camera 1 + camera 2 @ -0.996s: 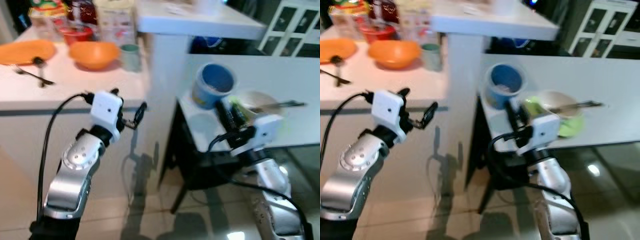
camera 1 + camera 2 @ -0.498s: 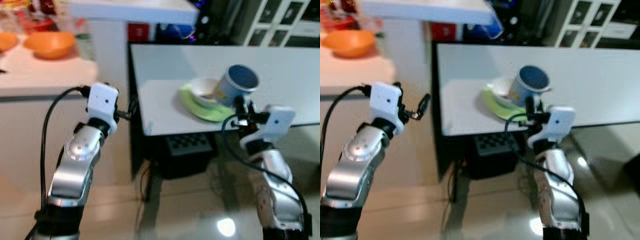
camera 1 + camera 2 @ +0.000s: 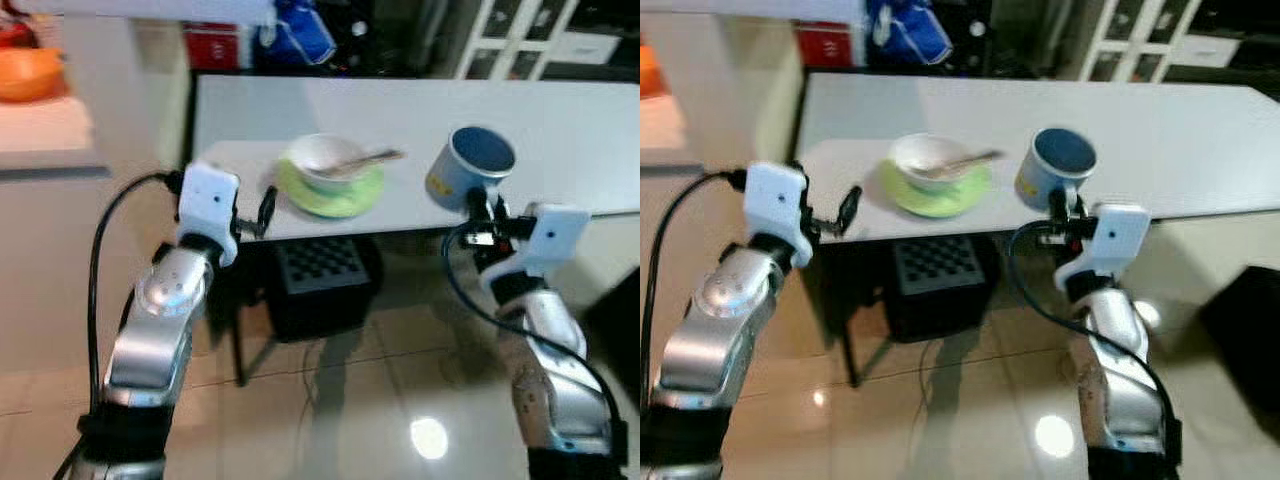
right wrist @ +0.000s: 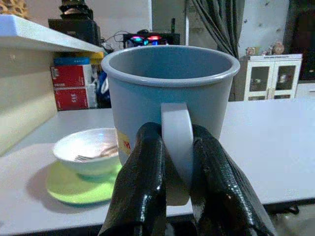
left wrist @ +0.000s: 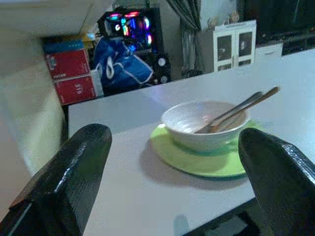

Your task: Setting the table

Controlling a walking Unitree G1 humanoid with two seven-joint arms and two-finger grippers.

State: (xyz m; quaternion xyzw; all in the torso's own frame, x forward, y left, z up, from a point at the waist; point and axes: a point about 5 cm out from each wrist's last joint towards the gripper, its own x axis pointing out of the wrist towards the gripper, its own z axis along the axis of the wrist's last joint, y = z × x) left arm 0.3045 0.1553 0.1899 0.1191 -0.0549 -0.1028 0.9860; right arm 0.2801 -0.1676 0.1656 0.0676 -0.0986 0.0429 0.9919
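A Unitree G1 humanoid faces the near edge of a white table (image 3: pixel 560 120) in a home, its right gripper (image 4: pixel 172 167) clenched on the handle of a blue mug (image 3: pixel 470 165), one black finger on each side of the handle. The mug is held tilted above the table's front edge, its open mouth angled up toward the head camera, with a small yellow-and-red label low on its side. To the mug's left, apart from it, one white bowl (image 3: pixel 322 160) sits on one light green plate (image 3: pixel 332 193), and two long utensils (image 5: pixel 236 109) lean together inside the bowl, their handles pointing out over the rim toward the mug's side. The left gripper (image 3: pixel 265 208) hovers at the table's left front corner, near the plate, its two fingers (image 5: pixel 74 172) spread wide and holding nothing. Under the table stands a dark box with a perforated top (image 3: pixel 320 275), and the glossy tiled floor (image 3: pixel 380 400) reflects a ceiling light. Beyond the table's far edge lie a blue bag (image 3: pixel 300 35), two red boxes (image 5: pixel 71 73), a computer with coloured lights (image 5: pixel 129 23) and a white cabinet with glass doors (image 3: pixel 530 35). At far left, an orange bowl (image 3: pixel 28 72) rests on a pale counter (image 3: pixel 50 125). A dark object (image 3: pixel 1245 340) sits on the floor at right, too blurred to identify.
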